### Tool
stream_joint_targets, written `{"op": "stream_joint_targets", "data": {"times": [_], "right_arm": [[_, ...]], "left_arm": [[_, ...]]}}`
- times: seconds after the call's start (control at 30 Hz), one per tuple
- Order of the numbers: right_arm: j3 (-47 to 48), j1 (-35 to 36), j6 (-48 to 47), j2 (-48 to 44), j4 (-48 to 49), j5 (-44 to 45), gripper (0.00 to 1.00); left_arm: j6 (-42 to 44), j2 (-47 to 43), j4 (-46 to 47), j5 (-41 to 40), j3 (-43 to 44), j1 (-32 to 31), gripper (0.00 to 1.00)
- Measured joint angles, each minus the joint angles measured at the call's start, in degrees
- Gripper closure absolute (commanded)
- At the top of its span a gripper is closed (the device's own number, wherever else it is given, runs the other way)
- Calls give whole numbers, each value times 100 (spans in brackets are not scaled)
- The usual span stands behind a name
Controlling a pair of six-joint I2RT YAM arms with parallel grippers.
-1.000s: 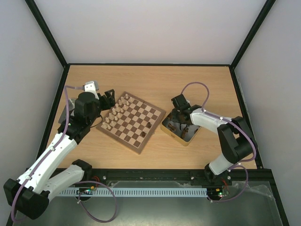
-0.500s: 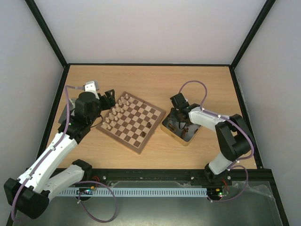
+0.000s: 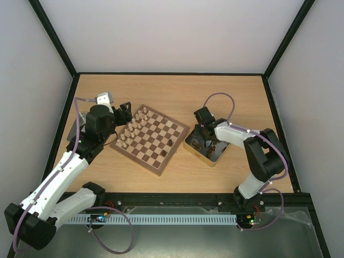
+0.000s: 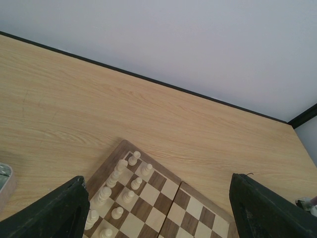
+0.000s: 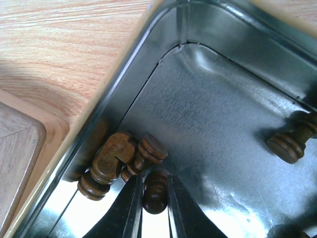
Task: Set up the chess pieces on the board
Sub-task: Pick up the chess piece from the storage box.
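Pale cream wooden chess pieces (image 3: 130, 128) stand in approx. two rows along the far-left side of the flat square wooden chessboard (image 3: 153, 148). The board lies turned like a diamond in the middle of the light wooden table (image 3: 177, 91). Only two dark brown pieces stand on the board, by its near-right side. The other dark ones lie in the shiny rectangular metal tin (image 3: 196, 155), just right of the board. I judge the task about half done: the pale side looks nearly complete (exact count I cannot tell), and the dark side is almost all left.

The right gripper (image 5: 154, 184) is down inside the tin. Its jaws are closed narrow on a small dark brown turned piece (image 5: 155, 199), which lies on the tin floor, not lifted yet. The left gripper (image 3: 124, 111) hangs over the board's far-left edge w/ fingers spread wide and nothing between them.

Room: the gripped piece is near the tin's left wall (image 5: 119, 106). Two other dark pieces (image 5: 114, 158) lie just beside the finger tips, so a straight lift is prob. safest. The board's corner (image 5: 17, 148) is just beside the tin rim. The board's right and near squares are free for placing.
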Motion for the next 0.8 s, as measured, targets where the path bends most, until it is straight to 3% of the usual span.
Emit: {"op": "stream_joint_targets", "data": {"times": [0.33,0.6,0.8], "right_arm": [[24,0,-31,-50,-50,275,95],[247,35,-35,-750,-291,179,94],[743,586,-76,-988,-365,-144,94]], "left_arm": [[0,2,0,4,0,0,21],[-2,31,4,46,0,0,21],[-15,33,28,42,0,0,21]]}}
